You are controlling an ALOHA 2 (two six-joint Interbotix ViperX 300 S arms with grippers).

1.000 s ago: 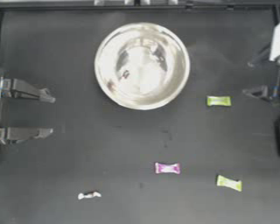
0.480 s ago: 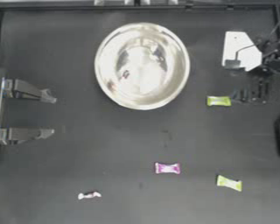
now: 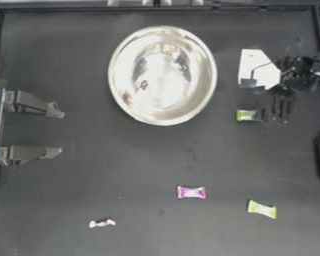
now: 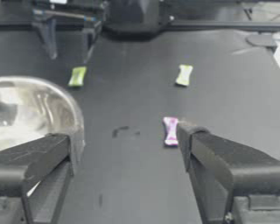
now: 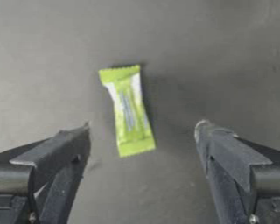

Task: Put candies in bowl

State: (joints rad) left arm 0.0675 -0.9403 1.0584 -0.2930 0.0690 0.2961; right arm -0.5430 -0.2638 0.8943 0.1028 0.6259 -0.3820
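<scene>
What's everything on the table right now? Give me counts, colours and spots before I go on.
Bowl: one, shiny silver, far middle of the table; no candy visible inside.
Green candies: two; one just right of the bowl, between the right gripper's open jaws; one near right.
Pink candy: one, near middle.
White candy: one, near left.
Table: one, dark.
Right gripper: over the green candy by the bowl, jaws open, not touching it.
Left gripper: parked at the left edge, jaws open.

bowl (image 3: 162, 75) table's far centre | one candy (image 3: 247, 116) right of it | three candies (image 3: 191, 192) near front
</scene>
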